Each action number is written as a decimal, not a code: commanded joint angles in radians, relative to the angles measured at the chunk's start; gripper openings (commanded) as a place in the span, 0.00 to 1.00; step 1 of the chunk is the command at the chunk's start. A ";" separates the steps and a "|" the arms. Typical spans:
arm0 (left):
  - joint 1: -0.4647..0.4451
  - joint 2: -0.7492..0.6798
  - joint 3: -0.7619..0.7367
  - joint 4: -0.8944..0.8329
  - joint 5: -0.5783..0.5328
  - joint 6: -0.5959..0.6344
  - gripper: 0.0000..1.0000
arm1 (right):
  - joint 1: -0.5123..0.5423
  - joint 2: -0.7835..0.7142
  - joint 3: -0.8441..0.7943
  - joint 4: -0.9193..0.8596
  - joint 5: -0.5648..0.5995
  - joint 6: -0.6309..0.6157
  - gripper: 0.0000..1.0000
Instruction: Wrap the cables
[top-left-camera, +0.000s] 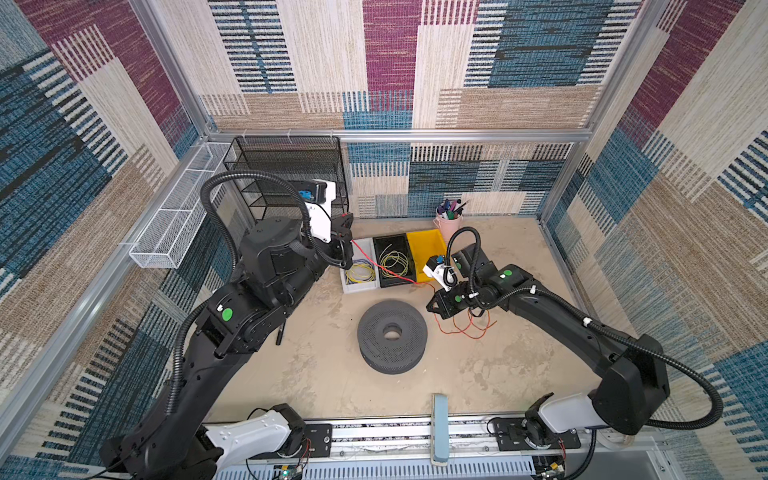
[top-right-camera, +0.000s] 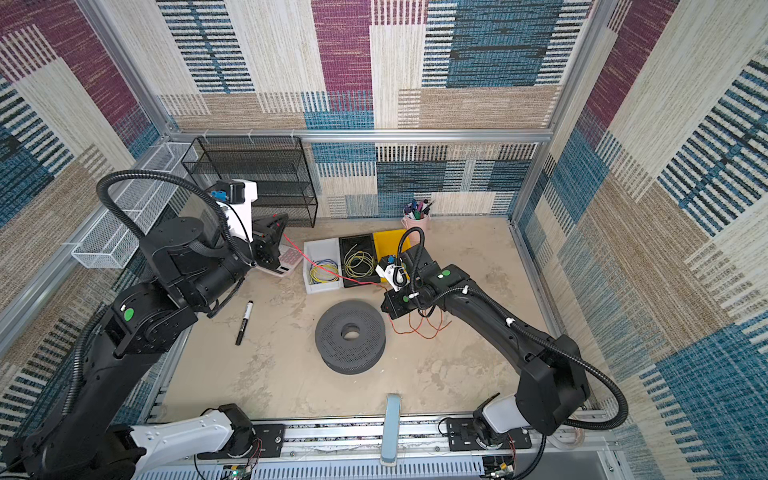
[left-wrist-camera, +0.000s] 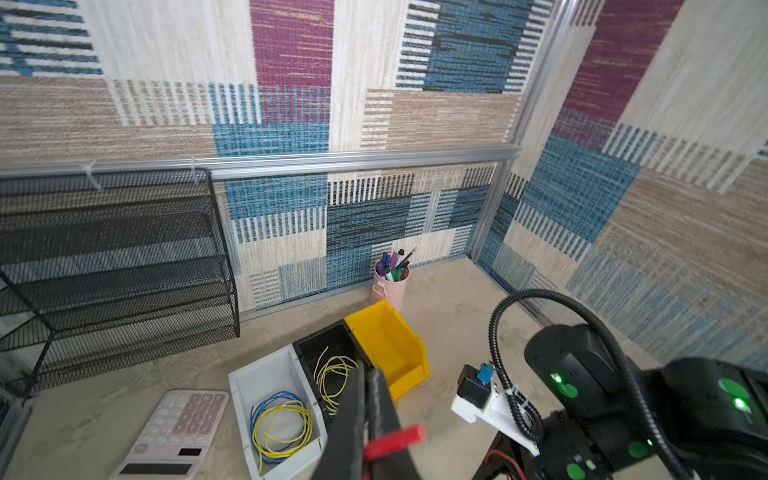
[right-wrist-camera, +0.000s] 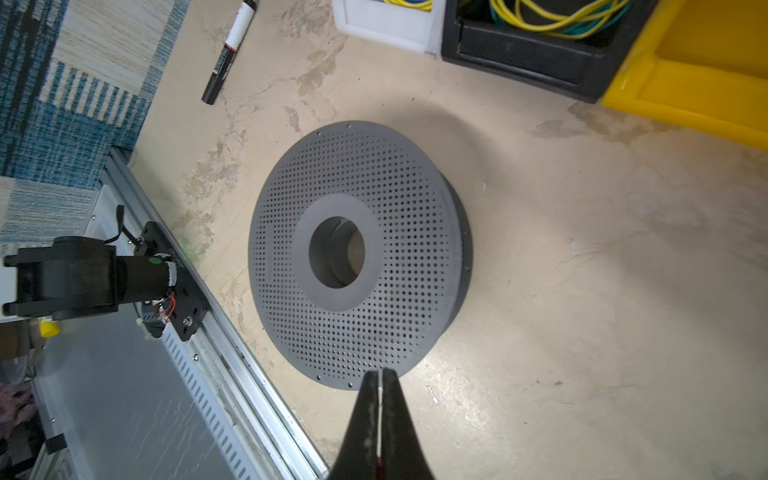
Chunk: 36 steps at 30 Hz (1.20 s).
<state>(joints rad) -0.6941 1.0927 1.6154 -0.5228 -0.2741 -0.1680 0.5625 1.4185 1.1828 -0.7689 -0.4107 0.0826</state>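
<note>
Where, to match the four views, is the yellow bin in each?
Top view: yellow bin, rear centre, beside the black bin.
Top view: likewise rear centre.
Left wrist: it sits beside black bin, near pen cup.
Right wrist: cropped at the frame edge.
Shared landmark: the black bin.

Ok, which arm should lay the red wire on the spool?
Right, probably. The right gripper pinches the red wire beside the spool; the left gripper holds its end raised, farther off.

black left arm (top-left-camera: 199, 374) and right arm (top-left-camera: 552, 316): white base links (top-left-camera: 245, 436), green dots (top-left-camera: 226, 314), ribbed black hoses (top-left-camera: 717, 409).
</note>
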 joint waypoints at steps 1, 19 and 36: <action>0.010 -0.074 -0.074 0.250 -0.177 -0.136 0.00 | 0.000 -0.039 -0.050 0.050 0.158 0.026 0.00; 0.056 -0.018 0.196 0.210 -0.421 -0.019 0.00 | 0.002 -0.048 -0.205 0.059 0.468 0.036 0.00; 0.502 0.222 0.434 -0.194 0.061 -0.395 0.00 | -0.001 0.086 -0.267 0.147 0.563 0.083 0.00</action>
<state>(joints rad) -0.2897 1.3155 2.0270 -1.0061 -0.1505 -0.4137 0.5827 1.4700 0.9470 -0.2127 -0.1520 0.1005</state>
